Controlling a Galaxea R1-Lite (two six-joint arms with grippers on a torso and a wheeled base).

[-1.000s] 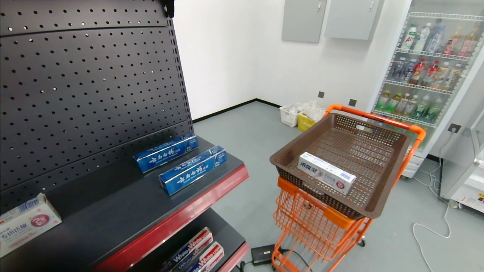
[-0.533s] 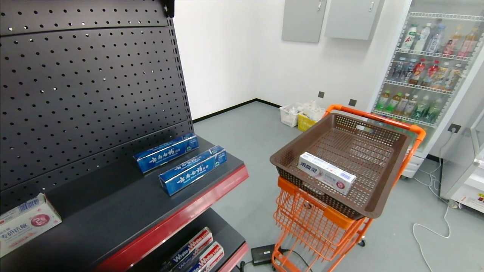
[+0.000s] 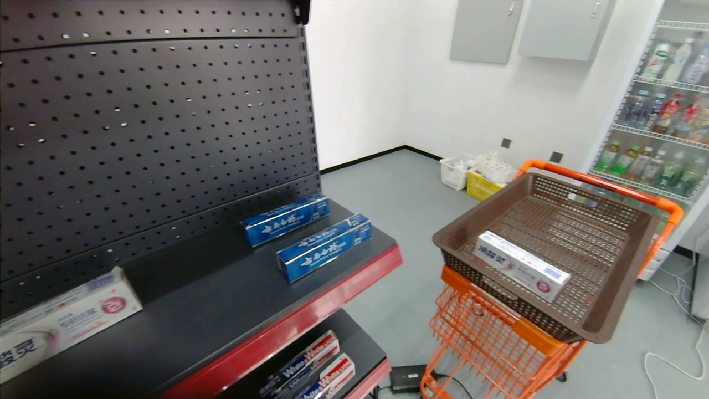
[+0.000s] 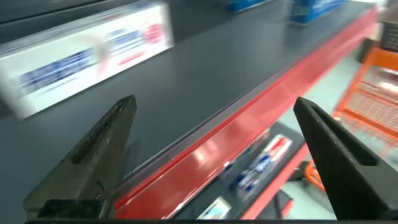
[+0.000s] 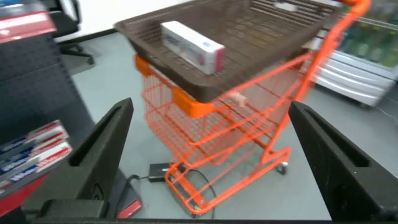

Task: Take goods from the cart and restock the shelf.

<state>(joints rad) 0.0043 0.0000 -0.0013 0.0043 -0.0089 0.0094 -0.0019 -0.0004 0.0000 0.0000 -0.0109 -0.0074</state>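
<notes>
Basket [image 3: 631, 277] atop the cart [image 3: 487, 343] held one white box [image 3: 522, 266]; the shelf [image 3: 221, 299] carried two blue boxes [image 3: 324, 248] and another white carton [image 3: 61, 327]. Left hand [image 4: 217, 155] and right hand [image 5: 211, 162] hung spread.

White walls [image 3: 365, 83] with black skirting [image 3: 360, 160] meet a grey floor [image 3: 410, 205] that spreads below the right pincer [image 5: 211, 106]. Beyond it stand a drinks fridge [image 3: 659, 111] and grey wall cabinets [image 3: 487, 27].

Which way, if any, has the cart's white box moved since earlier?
No. The box lies at the same spot in the basket; the whole view shifted, so the camera moved.
</notes>
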